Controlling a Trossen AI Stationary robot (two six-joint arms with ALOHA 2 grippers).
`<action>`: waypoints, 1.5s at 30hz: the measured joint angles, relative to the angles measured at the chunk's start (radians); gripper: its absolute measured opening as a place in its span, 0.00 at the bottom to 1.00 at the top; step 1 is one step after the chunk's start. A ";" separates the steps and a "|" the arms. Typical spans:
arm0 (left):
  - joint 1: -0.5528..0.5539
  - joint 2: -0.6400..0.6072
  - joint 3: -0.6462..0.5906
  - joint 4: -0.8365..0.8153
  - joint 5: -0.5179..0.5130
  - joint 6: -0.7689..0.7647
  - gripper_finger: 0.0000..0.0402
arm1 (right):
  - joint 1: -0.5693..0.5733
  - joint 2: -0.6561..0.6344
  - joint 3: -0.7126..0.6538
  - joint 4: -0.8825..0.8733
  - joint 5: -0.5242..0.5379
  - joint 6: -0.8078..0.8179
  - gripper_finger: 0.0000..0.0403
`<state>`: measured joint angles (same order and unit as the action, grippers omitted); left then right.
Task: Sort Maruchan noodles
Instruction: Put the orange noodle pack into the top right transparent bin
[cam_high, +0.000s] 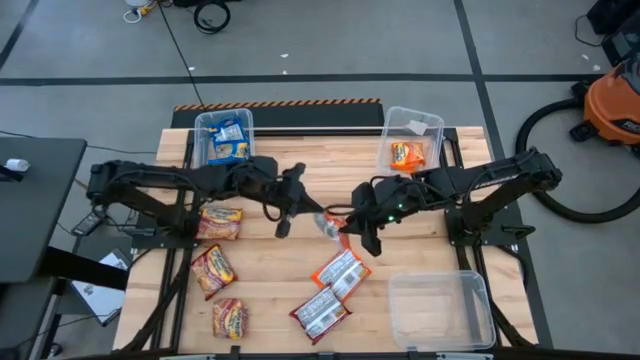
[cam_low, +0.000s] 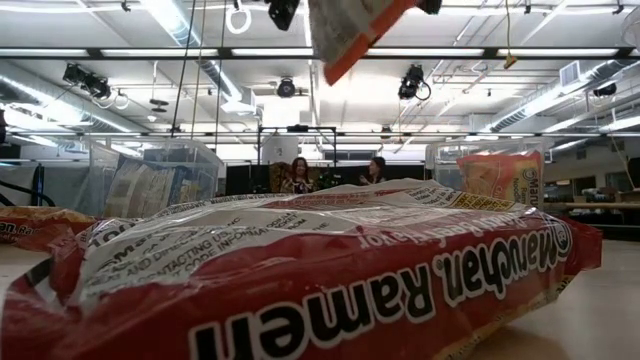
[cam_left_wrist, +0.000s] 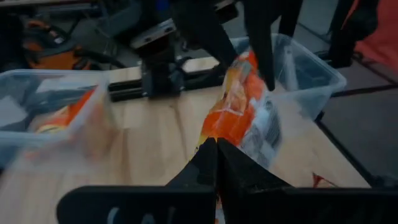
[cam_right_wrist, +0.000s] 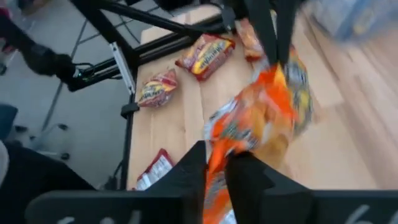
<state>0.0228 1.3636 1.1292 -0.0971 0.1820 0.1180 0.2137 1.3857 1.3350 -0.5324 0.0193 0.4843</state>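
- High view shows a wooden table (cam_high: 300, 160) with two dark arms meeting near the middle of the frame.
- Between the arms hangs one orange packet (cam_high: 329, 226), up off the wood.
- The left gripper (cam_high: 283, 228) is pinched shut on the orange packet; in the left wrist view its fingers (cam_left_wrist: 214, 163) press together on the packet's edge.
- The right gripper (cam_high: 345, 238) is at the other end of the same packet. In the right wrist view its fingers (cam_right_wrist: 193, 165) stand a little apart with the packet (cam_right_wrist: 261, 118) between them. I cannot tell if it has a hold.
- A clear bin (cam_high: 224, 135) at the upper left of the table holds blue packets (cam_high: 230, 140).
- A second clear bin (cam_high: 412, 140) at the upper right holds an orange packet (cam_high: 406, 154).
- A third clear bin (cam_high: 440, 308) sits at the lower right.
- Three red and yellow packets (cam_high: 213, 270) lie at the lower left of the table.
- Two red and white packets (cam_high: 332, 290) lie at the lower middle, just under the grippers.
- Low view is mostly blocked by one big red packet (cam_low: 300, 280) right in front. The held packet (cam_low: 350, 30) hangs at the top of the frame.
- Two people (cam_low: 335, 175) sit far back in the room.
- An orange vacuum (cam_high: 612, 105) stands on the floor at the right edge.
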 joint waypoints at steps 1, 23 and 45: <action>0.008 -0.004 0.016 -0.024 -0.003 0.005 0.01 | -0.002 0.000 0.015 -0.029 -0.007 0.025 0.18; 0.125 -0.052 0.062 -0.096 -0.085 -0.054 0.00 | -0.072 0.003 0.111 0.012 0.432 -0.254 0.38; 0.138 -0.051 0.062 -0.026 -0.122 -0.054 0.00 | -0.198 0.003 0.066 0.045 0.210 -0.219 0.30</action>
<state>0.1608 1.3128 1.1908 -0.1230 0.0597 0.0643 0.0156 1.3888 1.4006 -0.4871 0.2292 0.2653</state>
